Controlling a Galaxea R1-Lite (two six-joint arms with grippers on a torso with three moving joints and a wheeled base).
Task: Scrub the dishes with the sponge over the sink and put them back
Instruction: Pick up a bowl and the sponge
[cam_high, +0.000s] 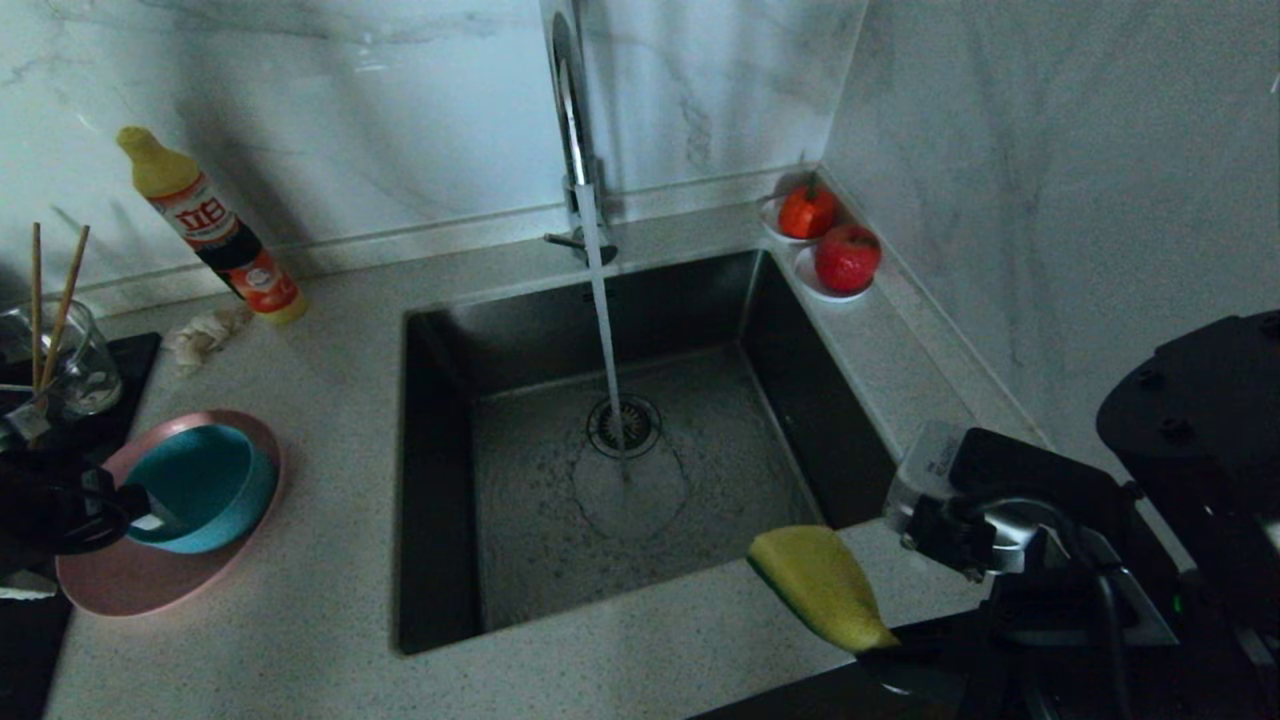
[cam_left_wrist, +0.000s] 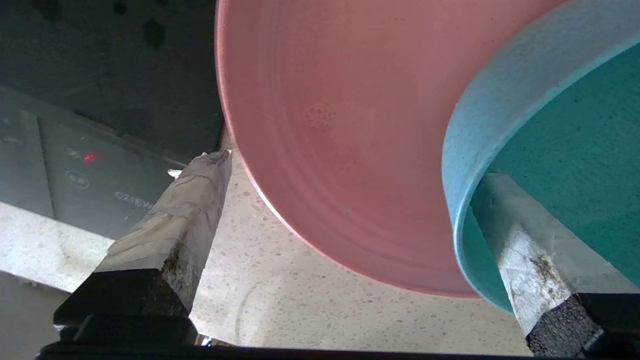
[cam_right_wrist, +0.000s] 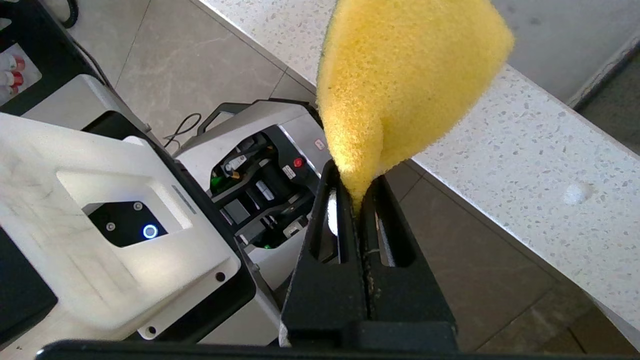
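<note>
step: picking up bowl | left claw spread, one finger inside rim | right claw pinching sponge beside sink | next: pinch rim, lift off plate

The faucet is cut off by the head view's top edge, but its spout is seen. The glass cup and the black cooktop are cut by the left edge. Part of the pink plate and of the teal bowl is hidden behind the left gripper. In the left wrist view the plate and bowl run off the top and right edges. The label on the detergent bottle cannot be read. The sponge's lower end is hidden in the right gripper.
</note>
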